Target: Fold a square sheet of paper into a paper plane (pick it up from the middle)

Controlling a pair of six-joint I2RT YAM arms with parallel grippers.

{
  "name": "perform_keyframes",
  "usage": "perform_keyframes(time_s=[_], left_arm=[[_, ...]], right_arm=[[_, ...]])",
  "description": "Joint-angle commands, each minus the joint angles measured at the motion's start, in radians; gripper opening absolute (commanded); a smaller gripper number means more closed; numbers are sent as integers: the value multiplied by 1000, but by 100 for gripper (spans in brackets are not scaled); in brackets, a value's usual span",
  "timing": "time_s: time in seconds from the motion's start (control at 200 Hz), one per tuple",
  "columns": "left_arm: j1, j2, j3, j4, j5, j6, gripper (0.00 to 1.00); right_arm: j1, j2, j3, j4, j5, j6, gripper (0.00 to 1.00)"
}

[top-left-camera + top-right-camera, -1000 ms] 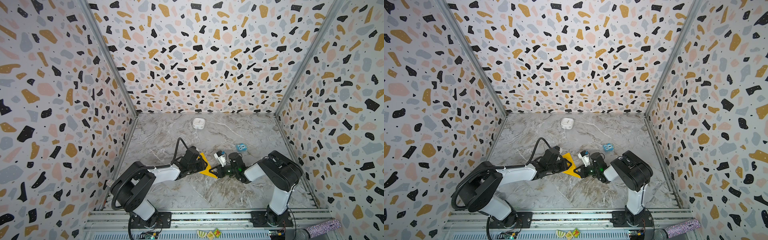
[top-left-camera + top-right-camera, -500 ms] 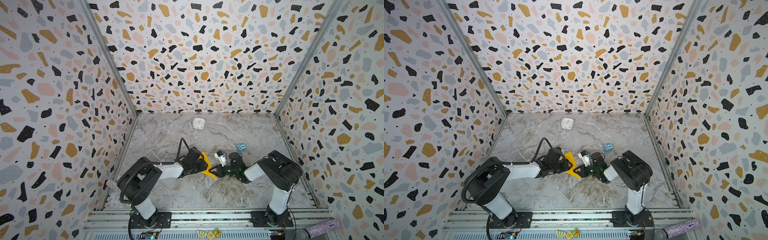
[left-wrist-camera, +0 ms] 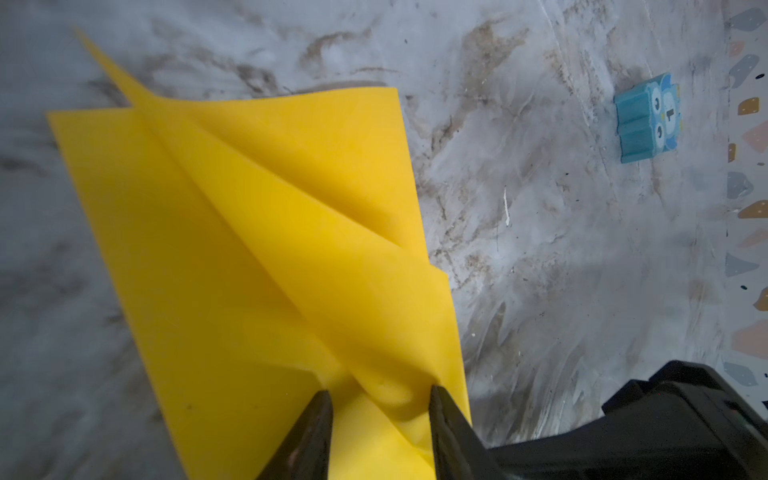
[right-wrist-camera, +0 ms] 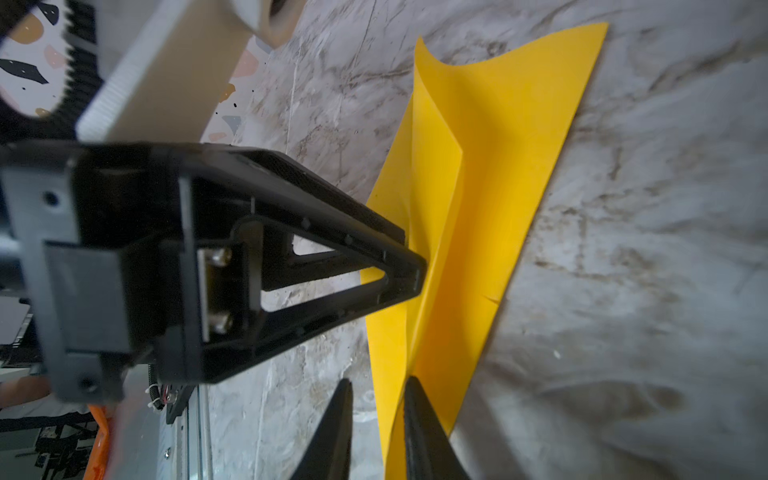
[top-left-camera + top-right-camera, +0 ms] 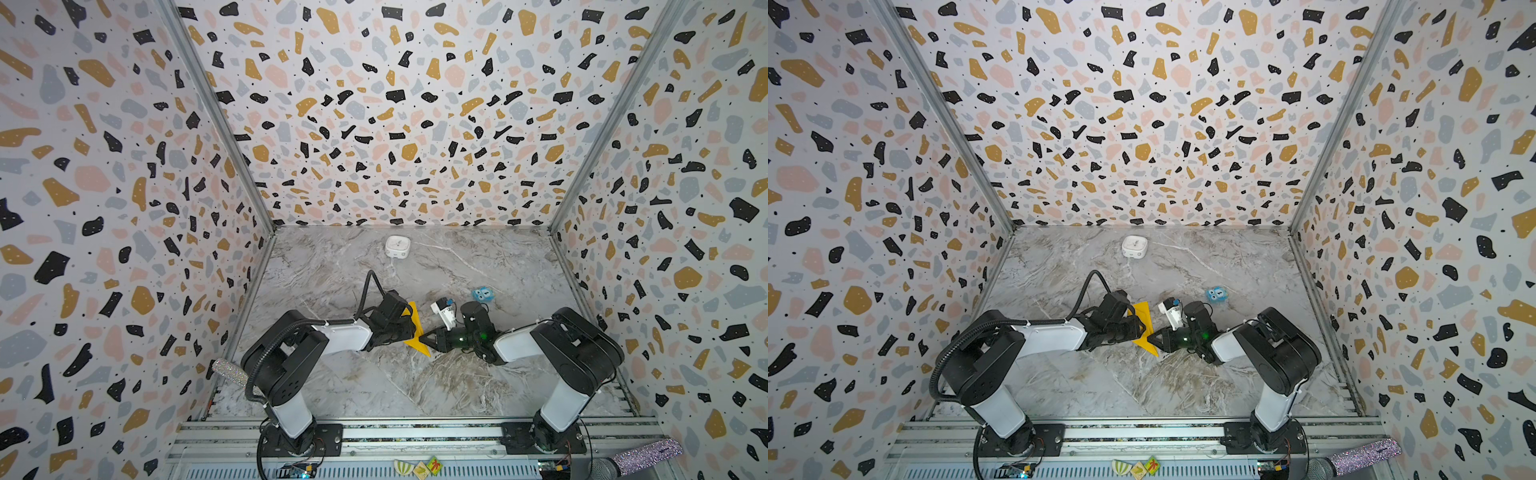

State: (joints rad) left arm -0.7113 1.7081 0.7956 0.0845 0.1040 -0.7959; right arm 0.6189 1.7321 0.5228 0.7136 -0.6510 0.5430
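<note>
The yellow sheet of paper [image 5: 420, 350] lies on the marble floor at mid-front, folded into a pointed dart shape with a raised centre ridge [image 3: 249, 228]. My left gripper [image 5: 406, 329] comes at it from the left. Its jaws stand open astride the ridge, fingertips resting on the paper [image 3: 380, 399]. From the right, my right gripper [image 5: 424, 338] meets the paper's near end. Its jaws are open with the paper's upright edge between them, and one finger [image 4: 415, 399] is against it [image 4: 498, 166]. Both top views show the two grippers tip to tip over the paper [image 5: 1148, 348].
A small blue cube with eyes [image 5: 483, 294] sits just behind the right gripper. A white rounded box [image 5: 397, 247] stands near the back wall. Patterned walls close in three sides. A metal rail [image 5: 415, 432] carries both arm bases at the front.
My right gripper's jaws have parted from shut around the paper's edge. The left arm's elbow has swung slightly right; its jaws opened a little. The paper has turned slightly, its far end moving right.
</note>
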Motion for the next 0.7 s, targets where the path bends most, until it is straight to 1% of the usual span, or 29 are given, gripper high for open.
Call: perform_keyframes(time_s=[0.0,0.185,0.446,0.691], left_arm=[[3,69,-34,-195,-85,61,45],[-3,77,-36,-195,-82,64,46],[-6,94,-28,-198,-79,63,47],[-8,87,-20,-196,-75,62,46]], right_arm=[[-4,-8,7,-55,-2,12,24],[-5,29,26,-70,-12,18,24],[-11,56,40,-104,5,25,16],[-22,71,40,-110,2,43,11]])
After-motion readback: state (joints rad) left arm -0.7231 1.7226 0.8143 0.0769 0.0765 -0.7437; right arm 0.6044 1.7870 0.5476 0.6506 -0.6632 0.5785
